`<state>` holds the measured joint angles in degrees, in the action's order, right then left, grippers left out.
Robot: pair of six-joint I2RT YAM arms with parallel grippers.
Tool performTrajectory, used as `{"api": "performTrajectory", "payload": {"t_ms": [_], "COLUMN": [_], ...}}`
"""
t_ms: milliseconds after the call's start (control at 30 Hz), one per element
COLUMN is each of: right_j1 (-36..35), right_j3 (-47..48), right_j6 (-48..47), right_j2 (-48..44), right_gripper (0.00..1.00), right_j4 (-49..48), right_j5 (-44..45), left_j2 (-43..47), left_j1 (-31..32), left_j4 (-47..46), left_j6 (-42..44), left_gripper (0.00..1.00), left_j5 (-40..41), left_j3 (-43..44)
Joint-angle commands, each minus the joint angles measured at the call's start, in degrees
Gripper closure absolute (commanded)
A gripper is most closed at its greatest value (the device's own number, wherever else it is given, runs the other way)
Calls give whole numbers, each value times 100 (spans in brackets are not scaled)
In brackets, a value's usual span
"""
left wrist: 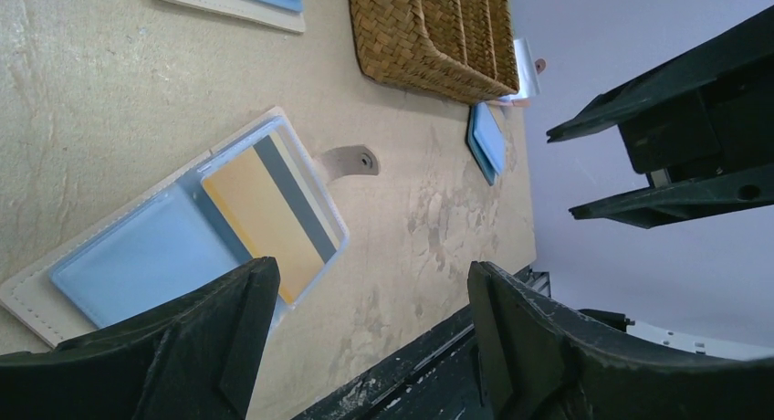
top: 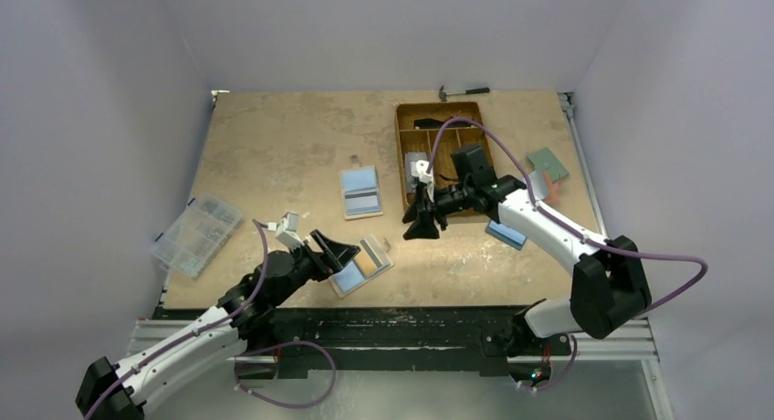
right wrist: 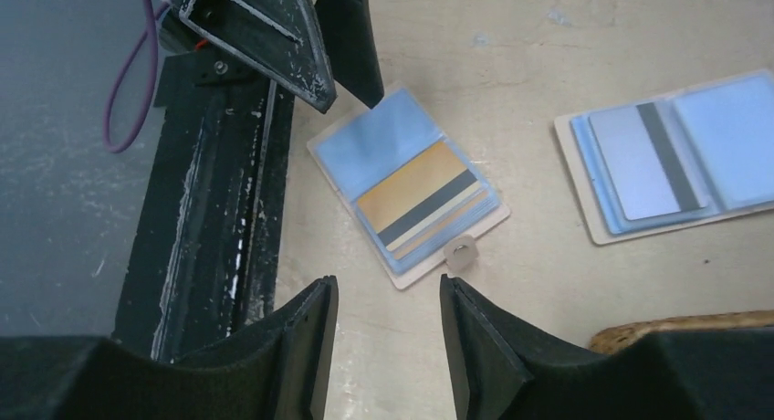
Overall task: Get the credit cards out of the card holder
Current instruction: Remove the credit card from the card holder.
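From above, I see the card holder [top: 363, 267] lying open near the table's front edge. My left gripper [top: 339, 253] is at its left side, jaws spread and empty. The right gripper [top: 422, 224] hovers beside the brown tray [top: 402, 128].

Left wrist: the credit cards [left wrist: 260, 215] sit in the holder's clear sleeve, one finger [left wrist: 183, 338] covering a corner.

Right wrist: jaws parted, nothing between them. A second holder [right wrist: 675, 155] lies apart.

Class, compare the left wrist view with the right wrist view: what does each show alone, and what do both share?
Left wrist only: a flat blue item lying past the woven brown tray. Right wrist only: a grey card with a dark stripe, and a purple cable. Both: the open tan card holder, its orange striped card, and that tray.
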<state>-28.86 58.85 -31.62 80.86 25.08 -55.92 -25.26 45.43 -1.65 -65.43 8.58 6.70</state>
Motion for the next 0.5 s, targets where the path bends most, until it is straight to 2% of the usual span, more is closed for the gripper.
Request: {"api": "performTrajectory", "payload": {"t_ms": [0,67,233,300,367,467], "right_j1": [-42,-145,-698,-1007,-1223,-1570], "right_j3": [-504,-644,-603,-542,-505,-357], "right_j6": [887,926,487,253,163,85], "right_j2": [-353,-419,-274,-129,27,352], "right_gripper": [49,55,85,94,99,100], "right_j4": [-1406,-1561,-1377,-1254,-1248,-1190], "right_j5": [-470,-298,285,582,856,1404], "left_j2": [-153,-224,-405,-466,-509,-520], "left_j1": [-22,-17,-17,-18,-17,-22], "left_j4": [-596,-633,-727,-770,-830,-885], "left_j6": [-152,-175,-246,-280,-318,-377], "left_gripper": [19,19,23,25,26,29], "left_j5": [-84,-62,11,29,30,50], "left_j3": [-143,-192,-264,-301,-354,-424]}}
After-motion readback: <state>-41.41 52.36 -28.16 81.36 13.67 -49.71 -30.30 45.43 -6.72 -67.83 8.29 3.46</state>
